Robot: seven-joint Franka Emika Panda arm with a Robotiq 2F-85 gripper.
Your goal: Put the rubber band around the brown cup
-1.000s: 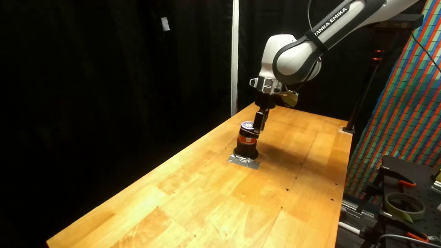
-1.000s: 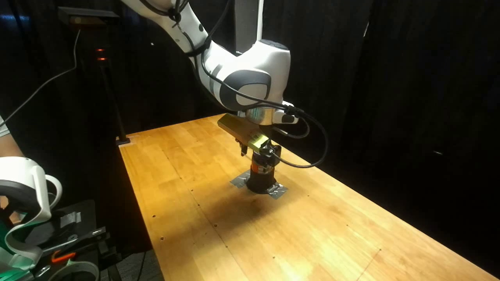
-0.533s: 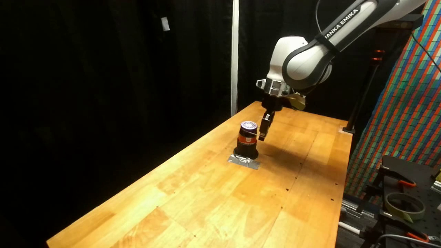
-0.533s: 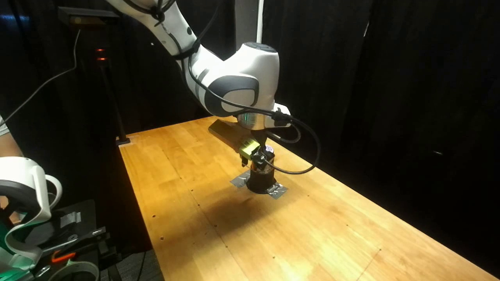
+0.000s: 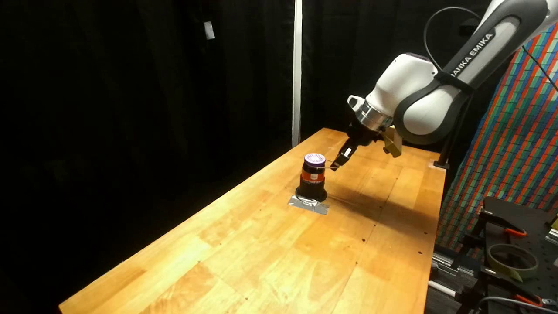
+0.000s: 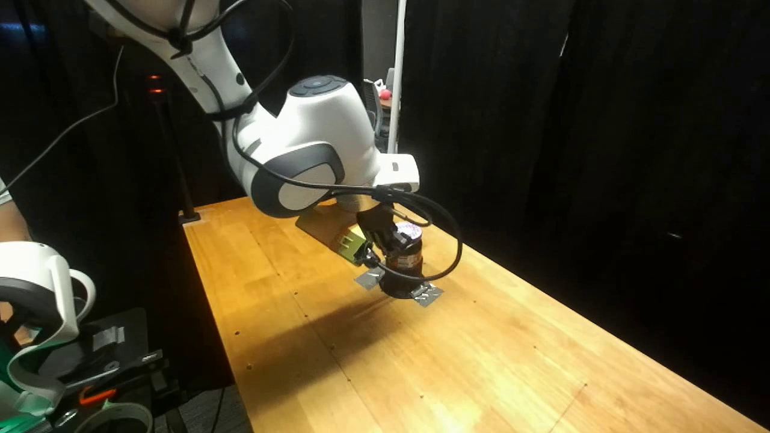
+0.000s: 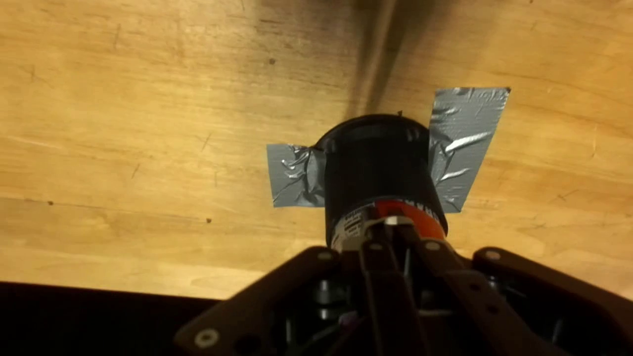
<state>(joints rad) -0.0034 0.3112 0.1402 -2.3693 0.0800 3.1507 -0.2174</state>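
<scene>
Tool (image 5: 335,167) draws back from brown cup (image 5: 313,178), tilting; apparently clenched on stretched rubber band (image 5: 328,167). Cup's contents hidden; top blocked in wrist view.

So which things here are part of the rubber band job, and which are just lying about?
For the job: orange-labelled dark cup; gripper; rubber band, stretched between them; grey tape strips, apparently anchoring the cup.

Just lying about: tape roll on the black side table; an orange item there, too small to name.
</scene>
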